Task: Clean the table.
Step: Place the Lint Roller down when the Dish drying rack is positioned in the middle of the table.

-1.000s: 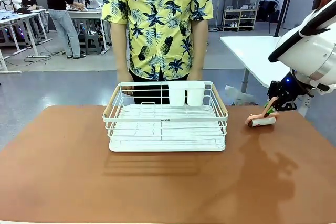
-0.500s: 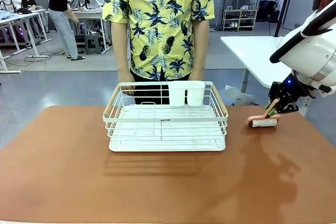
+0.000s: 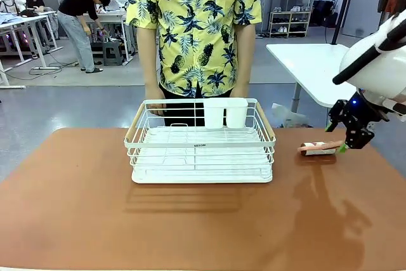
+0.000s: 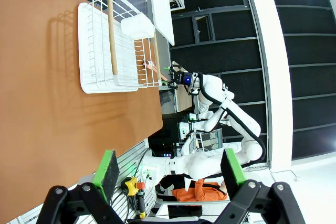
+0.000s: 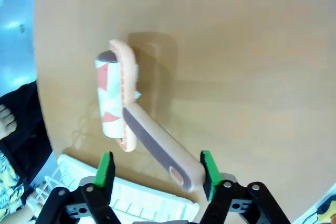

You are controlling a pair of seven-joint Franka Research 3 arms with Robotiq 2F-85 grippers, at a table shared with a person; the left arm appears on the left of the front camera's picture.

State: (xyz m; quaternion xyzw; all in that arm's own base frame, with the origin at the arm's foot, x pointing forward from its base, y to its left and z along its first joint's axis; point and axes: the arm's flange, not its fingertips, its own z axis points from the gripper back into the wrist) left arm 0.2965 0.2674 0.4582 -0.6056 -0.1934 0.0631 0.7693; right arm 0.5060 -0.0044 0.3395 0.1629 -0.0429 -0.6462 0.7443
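Note:
The reddish-brown table (image 3: pixel 190 220) carries a lint roller (image 3: pixel 319 148) with a pink handle, its head resting near the right far edge and its handle still raised. My right gripper (image 3: pixel 348 143) hangs open just right of the roller. In the right wrist view the roller (image 5: pixel 116 98) rests on the table (image 5: pixel 241 51), and the end of its handle lies between the spread green pads of the right gripper (image 5: pixel 156 174) without being pinched. My left gripper (image 4: pixel 169 169) is open and empty, held off the table's (image 4: pixel 42 77) near side.
A white wire dish rack (image 3: pixel 202 150) with wooden handles stands mid-table toward the far side; it also shows in the left wrist view (image 4: pixel 105 45). A person in a yellow patterned shirt (image 3: pixel 190 23) stands behind it, hands at its far rim. A smaller white table (image 3: pixel 304 61) is at back right.
The right gripper has opened and let go of the roller's handle. The roller's handle dropped lower but is still raised, and the gripper shifted slightly right.

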